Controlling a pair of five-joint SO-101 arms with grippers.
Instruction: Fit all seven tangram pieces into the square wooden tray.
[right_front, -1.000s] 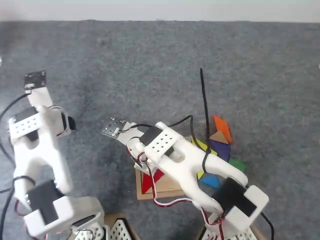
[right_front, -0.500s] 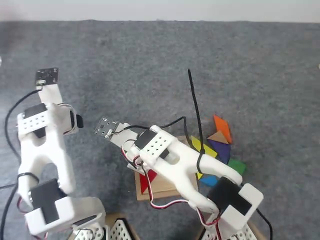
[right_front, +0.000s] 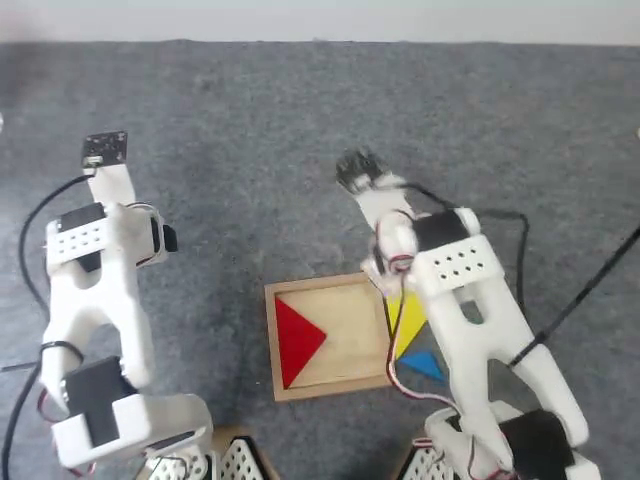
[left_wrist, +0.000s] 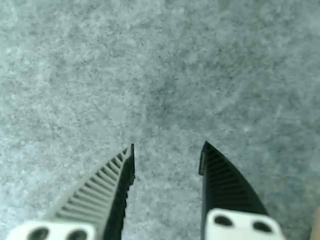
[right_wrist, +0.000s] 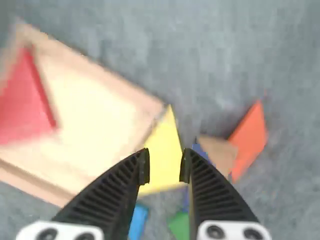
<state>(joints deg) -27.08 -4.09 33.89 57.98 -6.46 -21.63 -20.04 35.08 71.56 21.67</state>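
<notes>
One triangle (right_front: 297, 338) lies in the tray (right_front: 270, 345); others (right_front: 410, 315) beside.

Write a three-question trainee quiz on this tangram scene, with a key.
1. Multiple choice: which colour of piece lies inside the wooden tray? A) yellow B) red C) orange
2. True or false: the jaws of the left arm hold a tangram piece.
3. Fill in: in the right wrist view, the ____ piece shows between the jaws of the right arm.

Key: 1 B, the red triangle. 2 False: the jaws stand open over bare carpet. 3 yellow: the yellow piece.
</notes>
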